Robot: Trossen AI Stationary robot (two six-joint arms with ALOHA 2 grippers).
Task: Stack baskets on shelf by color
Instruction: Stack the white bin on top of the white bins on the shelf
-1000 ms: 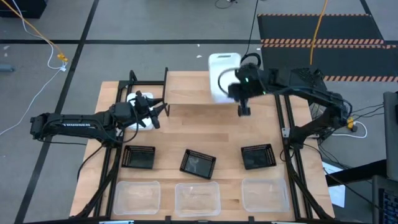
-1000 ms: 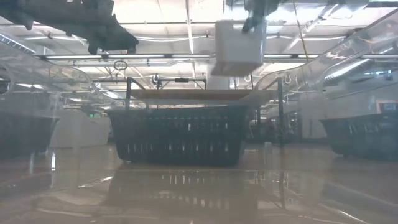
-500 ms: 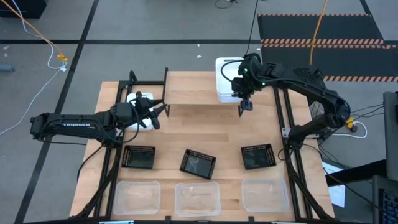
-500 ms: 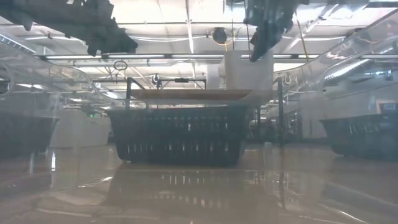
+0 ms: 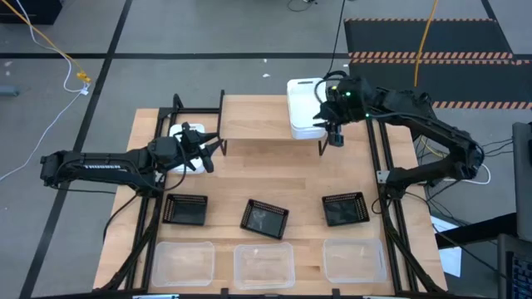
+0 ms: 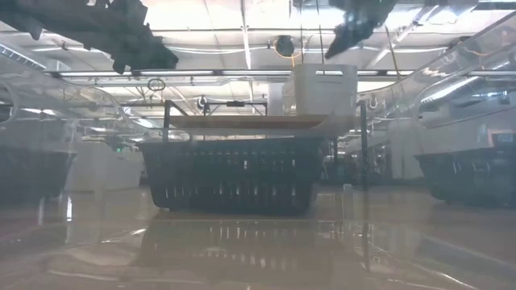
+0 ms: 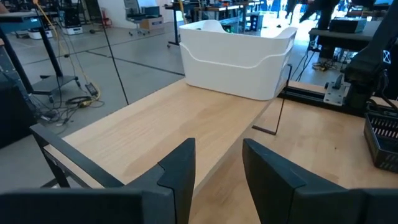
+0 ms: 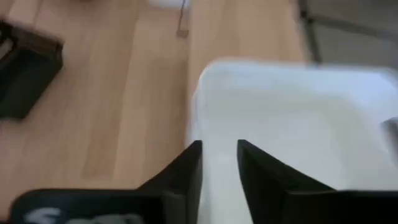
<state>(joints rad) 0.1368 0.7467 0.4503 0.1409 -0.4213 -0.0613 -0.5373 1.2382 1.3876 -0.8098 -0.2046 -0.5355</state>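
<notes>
The right arm reaches in from the table's right side, its elbow bent, so that the right gripper (image 5: 334,135) hangs over the near edge of a white basket (image 5: 304,107). That basket sits on the right end of the shelf (image 5: 253,124), at the table's far side. The left arm stretches in from the left, with the left gripper (image 5: 214,148) pointing at the shelf's left end. Beneath it sits another white basket (image 5: 179,131), mostly hidden. Three black baskets (image 5: 264,218) line the table's middle, and three clear baskets (image 5: 263,263) line its near edge. The right gripper's fingers (image 8: 188,168) stand slightly parted above the basket's rim, holding nothing. The left gripper's fingers (image 7: 179,171) are also parted and empty.
</notes>
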